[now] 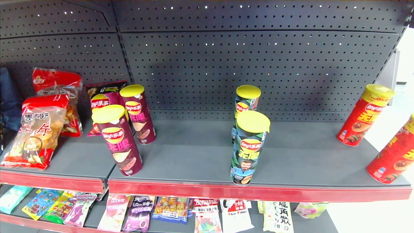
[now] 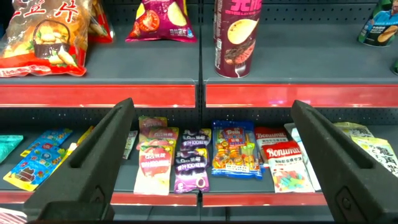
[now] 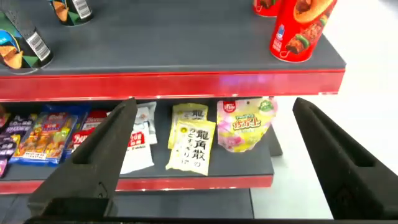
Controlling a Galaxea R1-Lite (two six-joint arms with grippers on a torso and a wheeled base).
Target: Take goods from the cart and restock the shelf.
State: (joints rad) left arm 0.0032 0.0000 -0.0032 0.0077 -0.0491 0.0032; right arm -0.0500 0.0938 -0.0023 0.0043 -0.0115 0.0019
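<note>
The upper shelf (image 1: 200, 152) carries chip cans with yellow lids: two maroon cans (image 1: 118, 144) at the left, two dark green cans (image 1: 249, 147) in the middle and two red cans (image 1: 364, 115) at the right. My left gripper (image 2: 212, 104) is open and empty, held in front of the shelf's red front edge, below the front maroon can (image 2: 238, 37). My right gripper (image 3: 214, 102) is also open and empty. It faces the lower shelf, below a red can (image 3: 301, 28) and to the right of the green cans (image 3: 18, 43).
Snack bags (image 1: 35, 132) lean at the far left of the upper shelf. The lower shelf (image 2: 124, 198) holds several small candy packets (image 2: 236, 149), and a yellow packet (image 3: 194, 143) lies farther right. Bare shelf space lies between the can groups. The shelf ends just past the red cans.
</note>
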